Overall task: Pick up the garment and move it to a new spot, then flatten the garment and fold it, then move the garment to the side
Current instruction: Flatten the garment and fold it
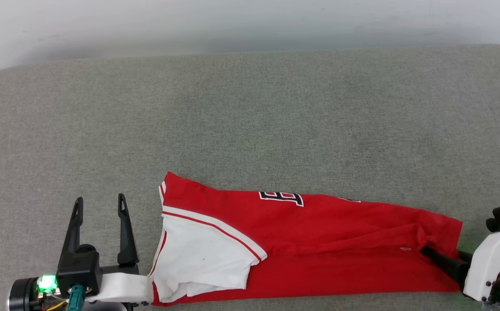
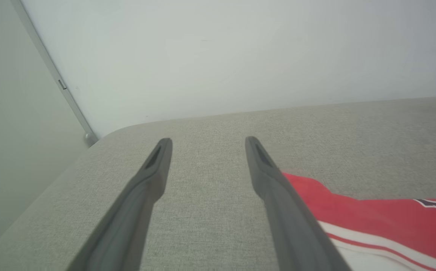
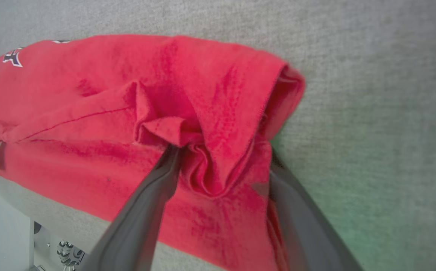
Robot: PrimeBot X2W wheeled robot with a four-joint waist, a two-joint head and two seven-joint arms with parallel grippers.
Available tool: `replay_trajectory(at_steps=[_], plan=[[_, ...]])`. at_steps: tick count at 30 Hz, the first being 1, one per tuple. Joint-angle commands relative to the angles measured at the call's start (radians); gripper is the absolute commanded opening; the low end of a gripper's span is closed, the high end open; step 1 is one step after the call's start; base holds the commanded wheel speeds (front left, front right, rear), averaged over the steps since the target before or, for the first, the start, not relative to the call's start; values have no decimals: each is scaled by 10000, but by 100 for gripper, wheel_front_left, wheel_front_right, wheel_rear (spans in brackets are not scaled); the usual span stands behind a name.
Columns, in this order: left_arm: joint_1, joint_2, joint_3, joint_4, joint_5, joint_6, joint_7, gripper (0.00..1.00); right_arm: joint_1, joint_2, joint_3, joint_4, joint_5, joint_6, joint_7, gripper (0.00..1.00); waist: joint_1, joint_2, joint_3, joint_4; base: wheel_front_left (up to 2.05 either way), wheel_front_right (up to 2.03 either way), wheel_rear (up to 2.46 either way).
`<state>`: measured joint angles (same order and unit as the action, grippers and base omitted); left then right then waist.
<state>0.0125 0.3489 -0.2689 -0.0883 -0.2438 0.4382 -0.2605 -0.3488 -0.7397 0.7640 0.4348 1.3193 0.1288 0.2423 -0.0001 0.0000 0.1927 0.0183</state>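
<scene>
The garment [image 1: 319,242], red with a white sleeve [image 1: 198,255] and a black number [image 1: 281,198] at its far edge, lies folded into a long band along the near edge of the grey fabric surface [image 1: 250,108]. My left gripper [image 1: 99,198] stands open just left of the sleeve end, fingers apart over bare fabric [image 2: 208,141], with the garment [image 2: 372,218] to its right. My right gripper [image 3: 221,150] is at the hem end, open; its spread fingers [image 1: 444,261] run into bunched red folds [image 3: 210,113] and the tips are hidden by cloth.
A pale wall [image 1: 250,21] rises behind the surface. The surface's rounded far left corner [image 2: 90,139] meets a metal strip on the wall. Bare grey fabric stretches beyond the garment toward the wall.
</scene>
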Motion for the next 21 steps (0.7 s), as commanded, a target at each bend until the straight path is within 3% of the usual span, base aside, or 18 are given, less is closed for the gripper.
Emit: replay_trajectory(at_steps=[1,3,4,6,15,21], plan=[[64,-114,109,12,88,-32,-66,100,271,673,506,12,44,34,306,100,1,0,-4,9,0,0,0],[205,-442,292,22,385,-210,-66,100,178,770,519,50,80,35,305,100,1,0,-30,38,0,0,0],[278,-586,372,55,514,-301,-58,100,134,809,541,-3,91,38,308,46,1,0,-48,52,0,0,0],[338,-852,543,68,779,-449,-59,100,-23,797,498,-23,21,43,122,0,1,0,-76,63,0,0,0],[816,-1700,1210,-38,1575,-911,-57,100,-427,3,177,-234,-4,18,-307,0,1,0,-378,61,0,0,0],[1095,-1937,1435,-100,1934,-1131,-58,100,-180,-1011,-104,-37,204,14,-142,0,1,0,-612,40,0,0,0]])
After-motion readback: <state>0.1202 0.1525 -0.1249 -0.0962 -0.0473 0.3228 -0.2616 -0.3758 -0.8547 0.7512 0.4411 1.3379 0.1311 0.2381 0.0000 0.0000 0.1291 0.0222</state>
